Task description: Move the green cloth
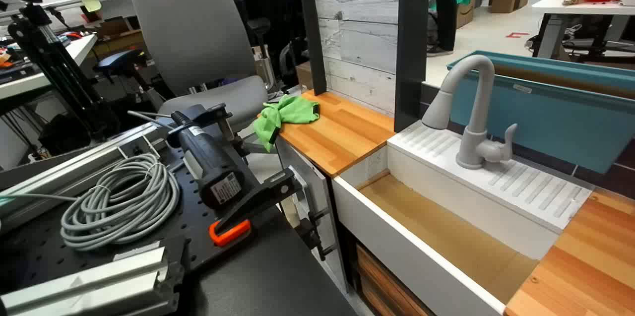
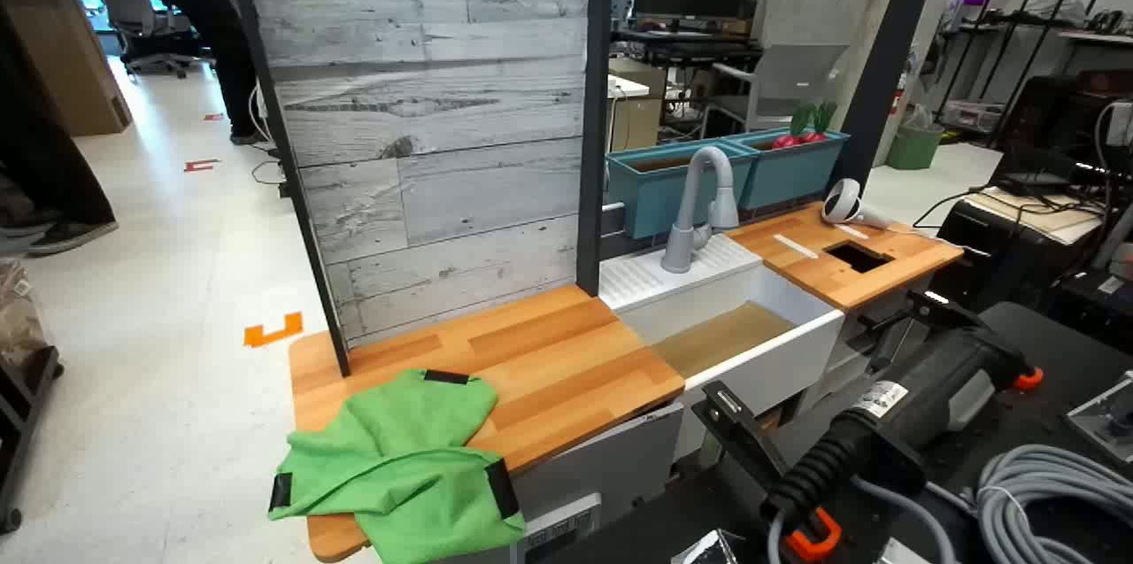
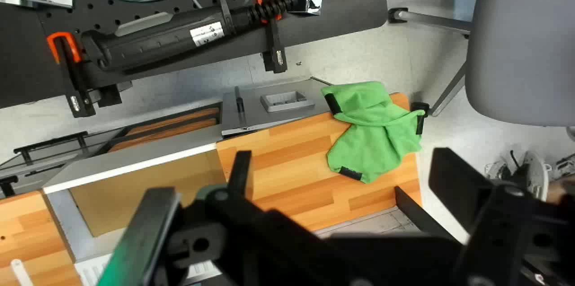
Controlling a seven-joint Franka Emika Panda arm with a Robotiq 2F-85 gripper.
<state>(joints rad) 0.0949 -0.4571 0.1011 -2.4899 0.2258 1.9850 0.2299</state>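
The green cloth [image 3: 373, 138] with black patches at its corners lies crumpled on the wooden counter [image 3: 287, 165], at the counter's outer end. In both exterior views, the cloth [image 1: 285, 115] [image 2: 407, 467] hangs partly over the counter edge. My gripper [image 3: 342, 153] shows only in the wrist view, where its two black fingers stand wide apart with nothing between them. It is well above the counter and apart from the cloth. The cloth appears beyond and between the fingertips. The arm and gripper are out of view in both exterior views.
A white sink [image 1: 421, 251] with a grey faucet [image 1: 476, 112] adjoins the counter. An upright grey plank panel [image 2: 425, 121] with dark posts rises behind it. A black table [image 3: 341, 12] holds a clamped black tool [image 3: 166, 39] and coiled cable. A grey chair [image 3: 525, 43] stands beyond the cloth.
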